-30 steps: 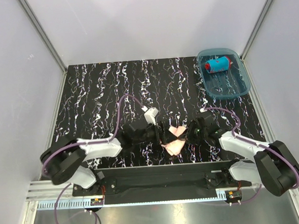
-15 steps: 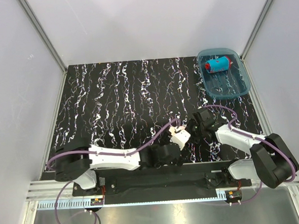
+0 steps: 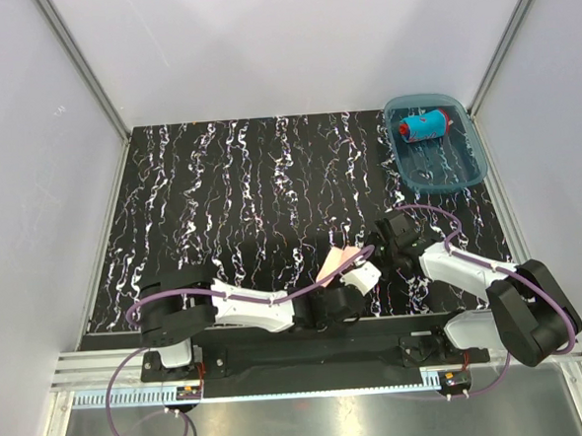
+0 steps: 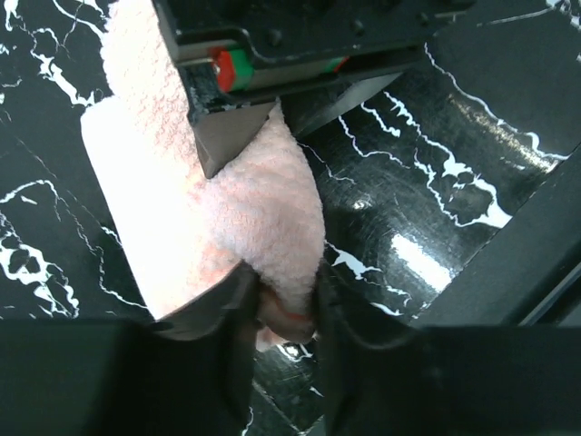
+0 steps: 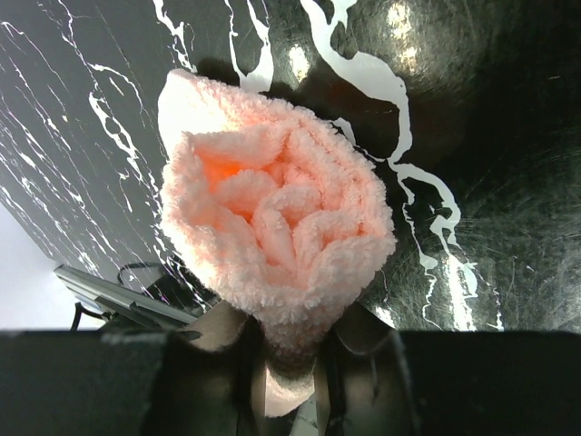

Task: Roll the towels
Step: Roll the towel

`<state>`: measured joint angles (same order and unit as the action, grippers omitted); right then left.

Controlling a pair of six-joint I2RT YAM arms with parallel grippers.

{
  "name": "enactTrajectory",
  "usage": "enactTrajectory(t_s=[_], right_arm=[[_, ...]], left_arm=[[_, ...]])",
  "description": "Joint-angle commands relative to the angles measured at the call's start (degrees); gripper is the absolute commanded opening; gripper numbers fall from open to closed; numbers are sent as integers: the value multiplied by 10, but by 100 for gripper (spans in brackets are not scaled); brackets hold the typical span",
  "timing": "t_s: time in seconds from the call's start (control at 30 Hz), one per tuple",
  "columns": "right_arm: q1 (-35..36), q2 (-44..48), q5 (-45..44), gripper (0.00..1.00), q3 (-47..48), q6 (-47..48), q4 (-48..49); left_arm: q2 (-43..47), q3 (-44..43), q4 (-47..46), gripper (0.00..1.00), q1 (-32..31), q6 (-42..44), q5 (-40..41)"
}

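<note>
The pale peach towel (image 3: 335, 264) is a loose roll near the table's front edge, held from both sides. In the right wrist view I see the peach towel (image 5: 272, 232) end-on, its folds spiralling, with my right gripper (image 5: 289, 352) shut on its lower edge. My left gripper (image 4: 281, 295) is shut on the opposite end of the peach towel (image 4: 245, 204); the right gripper's fingers (image 4: 227, 136) show at the top of that view. From above, left gripper (image 3: 342, 280) and right gripper (image 3: 377, 255) face each other across it. The blue towel (image 3: 424, 126) lies rolled in the tray.
The translucent blue tray (image 3: 445, 175) stands at the back right corner of the black marbled table (image 3: 220, 183). The left arm lies low along the table's front edge (image 3: 278, 326). Grey walls close in both sides and the back.
The left arm has swung right along the front edge and its open gripper has closed on the peach towel's end. The right gripper kept its grip and stayed in place.
</note>
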<state>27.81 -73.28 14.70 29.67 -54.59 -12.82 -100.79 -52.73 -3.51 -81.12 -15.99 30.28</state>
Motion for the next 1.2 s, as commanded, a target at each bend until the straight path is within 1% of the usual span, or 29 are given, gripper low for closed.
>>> enactTrajectory(t_s=[0.0, 0.03, 0.07, 0.1, 0.13, 0.2, 0.27, 0.3, 0.37, 0.4, 0.43, 0.47, 0.5, 0.53, 0.6, 0.7, 0.73, 0.77, 0.83, 0.9, 0.93, 0.97, 1.03, 1.07, 1.13, 1.17], right_arm=[[3, -3, 15, 13, 17, 6, -19], [3, -3, 16, 13, 18, 6, -18], [2, -4, 16, 13, 18, 4, -17], [3, -3, 18, 13, 18, 4, -15], [2, -4, 19, 13, 19, 3, -16], [3, -4, 21, 13, 21, 3, -18], [3, -1, 21, 16, 24, 4, -23], [3, 3, 20, 22, 24, 4, -23], [3, 8, 18, 34, 27, 4, -31], [3, 12, 17, 50, 28, 5, -34], [4, 14, 15, 59, 32, 5, -41], [3, 16, 13, 74, 35, 7, -45], [3, 20, 12, 85, 38, 9, -49], [3, 21, 10, 99, 43, 10, -55], [3, 24, 9, 100, 47, 13, -60], [3, 34, 9, 100, 55, 16, -72], [3, 40, 6, 100, 58, 16, -80], [2, 54, 2, 100, 60, 14, -84], [3, 72, -2, 100, 63, 16, -90], [3, 97, -4, 100, 57, 17, -86], [3, 105, 0, 100, 53, 18, -76], [3, 116, 2, 100, 50, 17, -73], [3, 124, 6, 100, 37, 18, -63], [3, 129, 9, 100, 33, 18, -59], [3, 135, 15, 100, 14, 12, -42], [3, 140, 21, 100, 7, 11, -34]], left_arm=[[6, -12, -29, 22, -4, 3, -1], [8, -11, -28, 17, -4, 1, -1], [6, -9, -27, 16, -4, 1, -1], [4, -6, -25, 10, -4, 1, -2], [4, -4, -26, 0, -4, -2, -5], [4, 6, -33, 0, -3, -3, -16], [11, 14, -41, 0, -2, -7, -37], [15, 24, -54, 0, 0, -9, -47], [30, 38, -73, 0, 14, -24, -93], [37, 55, -98, 0, 21, -32, -112], [43, 65, -112, 0, 29, -49, -144], [56, 75, -123, 0, 43, -60, -154], [61, 86, -136, 0, 47, -68, -160], [66, 89, -140, 0, 51, -76, -168], [76, 97, -148, 0, 57, -84, -176], [92, 121, -191, 0, 80, -116, -223], [94, 129, -206, 0, 90, -142, -259], [93, 137, -238, 0, 109, -155, -278], [89, 154, -265, 0, 125, -183, -320], [80, 173, -308, 0, 143, -200, -341], [72, 181, -329, 0, 151, -223, -368], [68, 198, -370, 0, 165, -236, -379], [59, 213, -410, 0, 178, -274, -412], [48, 232, -460, 0, 192, -289, -422], [28, 251, -513, 0, 208, -332, -452], [20, 269, -569, 0, 222, -345, -459]])
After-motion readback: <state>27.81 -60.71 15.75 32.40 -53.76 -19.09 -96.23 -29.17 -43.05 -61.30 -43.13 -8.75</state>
